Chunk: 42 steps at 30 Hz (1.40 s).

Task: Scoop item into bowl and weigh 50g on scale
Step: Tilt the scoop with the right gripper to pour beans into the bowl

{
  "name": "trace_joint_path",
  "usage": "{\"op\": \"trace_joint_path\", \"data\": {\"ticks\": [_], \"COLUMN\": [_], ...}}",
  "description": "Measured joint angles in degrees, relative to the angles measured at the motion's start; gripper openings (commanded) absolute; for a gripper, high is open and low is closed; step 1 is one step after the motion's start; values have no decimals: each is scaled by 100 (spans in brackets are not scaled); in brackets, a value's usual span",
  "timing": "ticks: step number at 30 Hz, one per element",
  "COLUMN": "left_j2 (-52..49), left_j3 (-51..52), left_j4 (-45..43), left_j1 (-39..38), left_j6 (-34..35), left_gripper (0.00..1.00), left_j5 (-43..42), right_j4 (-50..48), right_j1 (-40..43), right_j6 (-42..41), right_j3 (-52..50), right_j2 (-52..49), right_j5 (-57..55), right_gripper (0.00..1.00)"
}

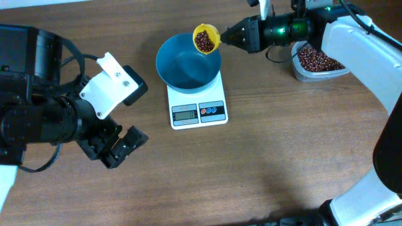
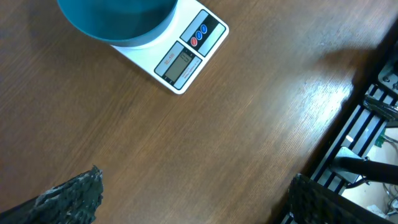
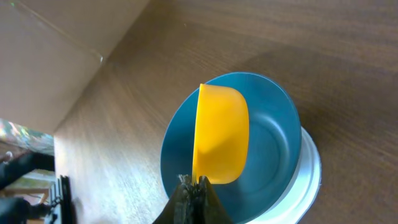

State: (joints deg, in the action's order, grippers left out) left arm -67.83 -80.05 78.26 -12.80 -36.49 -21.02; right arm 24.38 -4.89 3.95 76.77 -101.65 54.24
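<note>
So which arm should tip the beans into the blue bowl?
Right. The right gripper holds the yellow scoop of beans above the bowl on the scale; the left gripper hangs open and empty, off to the side.

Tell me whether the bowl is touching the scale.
Touching. The left wrist view shows the bowl resting directly on the scale with no gap.

The bowl [image 2: 118, 18] sits on the scale [image 2: 180, 56] at the upper left of the frame, with the display and the red and blue buttons showing. Below lies brown bench [image 2: 217, 137]. The left pincer [image 2: 193, 202] has its fingers [image 2: 71, 199] wide apart along the bottom edge.
</note>
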Motion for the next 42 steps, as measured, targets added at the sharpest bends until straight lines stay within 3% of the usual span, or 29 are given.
{"op": "trace_joint_path", "data": {"ticks": [17, 36, 42], "left_j2": [0, 0, 0], "left_j3": [0, 0, 0], "left_j4": [-2, -2, 0], "left_j1": [0, 0, 0], "left_j6": [0, 0, 0], "left_gripper": [99, 99, 99], "left_j5": [0, 0, 0], "right_j4": [-2, -2, -4], "right_j1": [0, 0, 0], "right_j6": [2026, 2573, 3141], "right_j3": [0, 0, 0], "right_j2": [0, 0, 0], "right_j5": [393, 396, 393], "right_gripper": [4, 4, 4]}}
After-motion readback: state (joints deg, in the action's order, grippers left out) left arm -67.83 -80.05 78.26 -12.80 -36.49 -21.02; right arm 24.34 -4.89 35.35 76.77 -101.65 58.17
